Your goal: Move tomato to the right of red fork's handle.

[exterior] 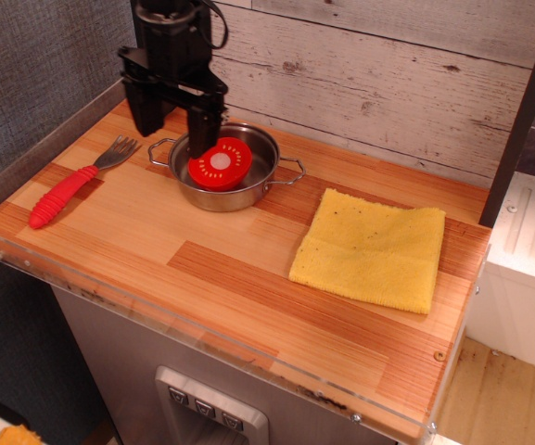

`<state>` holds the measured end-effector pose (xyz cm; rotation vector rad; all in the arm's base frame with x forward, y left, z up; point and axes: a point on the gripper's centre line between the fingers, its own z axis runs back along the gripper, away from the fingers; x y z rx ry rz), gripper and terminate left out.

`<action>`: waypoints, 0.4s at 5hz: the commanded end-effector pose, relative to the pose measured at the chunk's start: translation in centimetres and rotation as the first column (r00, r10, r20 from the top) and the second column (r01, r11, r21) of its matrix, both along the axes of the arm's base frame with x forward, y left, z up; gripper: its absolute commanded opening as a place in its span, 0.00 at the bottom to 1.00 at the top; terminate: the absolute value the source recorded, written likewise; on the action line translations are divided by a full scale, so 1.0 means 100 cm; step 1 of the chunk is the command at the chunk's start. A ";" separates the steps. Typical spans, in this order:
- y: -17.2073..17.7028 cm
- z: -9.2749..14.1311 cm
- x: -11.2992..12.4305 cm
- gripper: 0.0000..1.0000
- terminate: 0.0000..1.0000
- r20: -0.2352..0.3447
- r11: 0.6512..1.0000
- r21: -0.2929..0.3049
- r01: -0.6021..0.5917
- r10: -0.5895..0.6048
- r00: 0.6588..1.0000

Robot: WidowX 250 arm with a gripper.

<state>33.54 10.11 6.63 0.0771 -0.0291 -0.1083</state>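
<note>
While the tomato (220, 163) sits tilted inside the steel pot (258, 190), cut face up with its cream centre showing, the gripper (174, 130) hangs over the pot's 9 o'clock rim. Both black fingers (203, 133) point down and stand well apart, gap clearly visible, nothing between them. One finger ends beside the tomato's 10 o'clock edge; can't tell if it touches. The other finger is outside the pot, above the near loop handle at the pot's 9 o'clock side.

Red fork's handle (58, 197) lies on the wooden counter (202, 269) at roughly 8 o'clock from the pot, well apart from it. Handle runs diagonally, rounded end toward the counter's front left corner, grey tines (119, 152) toward 1 o'clock, pointing past the pot. Tines lie near the gripper's outer finger, not under it.

Counter patch to the right of the handle, between fork and pot, is bare wood.

Yellow cloth (371, 247) lies flat at 4 o'clock from the pot, near it but not touching. Pot has a second loop handle at its 3 o'clock side, toward the cloth.

Whitewashed plank wall (388, 74) is behind the counter at 12 o'clock, and a clear plastic lip (202, 338) runs along the front edge.
</note>
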 end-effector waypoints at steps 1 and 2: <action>0.000 -0.002 0.014 1.00 0.00 0.021 1.000 0.013 0.007 -0.007 1.000; -0.002 -0.008 0.015 1.00 0.00 0.017 1.000 0.002 -0.001 0.001 1.000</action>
